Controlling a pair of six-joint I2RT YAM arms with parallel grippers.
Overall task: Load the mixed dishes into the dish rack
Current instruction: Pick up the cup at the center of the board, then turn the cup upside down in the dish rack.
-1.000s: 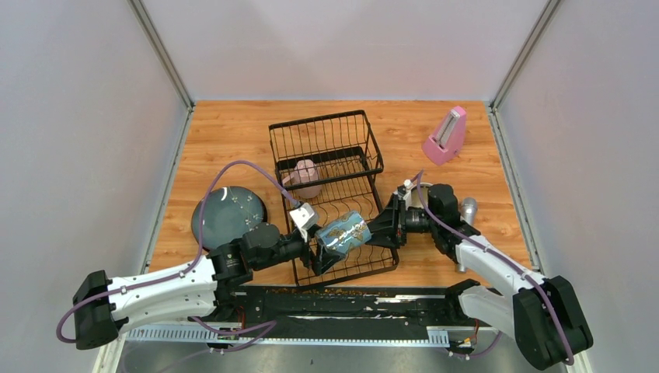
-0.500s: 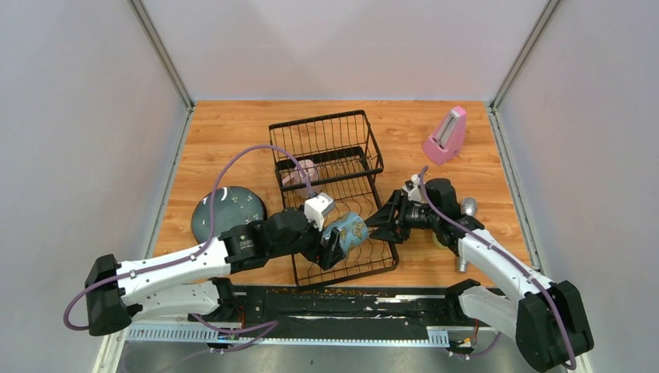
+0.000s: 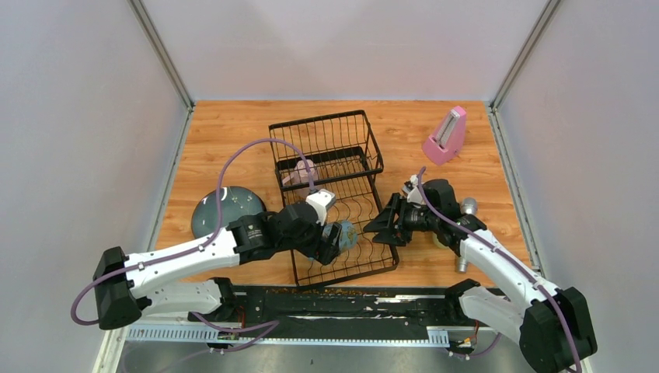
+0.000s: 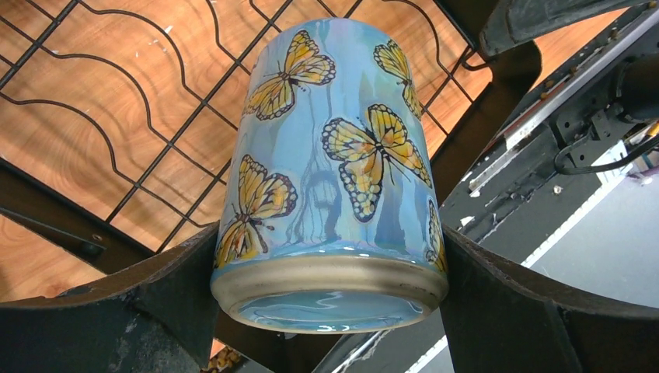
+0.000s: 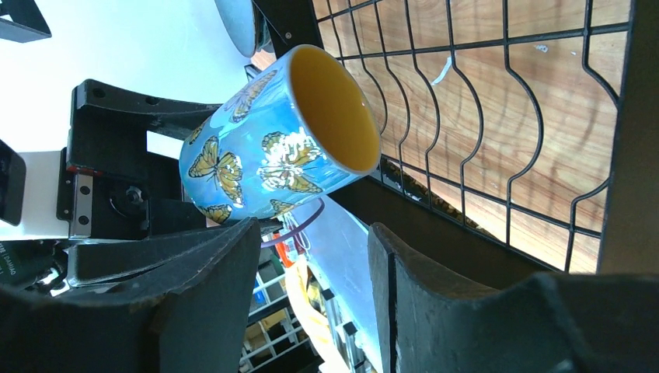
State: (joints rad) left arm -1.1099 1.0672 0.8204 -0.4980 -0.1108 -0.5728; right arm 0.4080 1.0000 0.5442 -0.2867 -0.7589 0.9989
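Jaws of left gripper [image 3: 330, 242] clamped near base of blue butterfly mug [image 3: 343, 235], tilted on its side above wavy slots at lower centre of frame, low end of dish rack [image 3: 326, 118]. Right gripper [image 3: 381, 224] partly open and empty, just right of rack. Likely to roll or wedge crooked between wires if released at this tilt.

- Top view, centre: blue butterfly mug [image 3: 346, 233] mostly covered by left claw [image 3: 332, 244]; handle unseen in any view.
- Left wrist view: mug mouth out of sight; claw fingers [image 4: 116, 311] cut by bottom edge.
- Pink mug [image 3: 303, 172] partly behind dish rack [image 3: 365, 140] wires and purple cable [image 3: 268, 141].
- Dark plate [image 3: 221, 210]: lower right rim under left arm [image 3: 186, 260].
- Pale object [image 3: 438, 240] under right arm [image 3: 497, 264]: unidentifiable.
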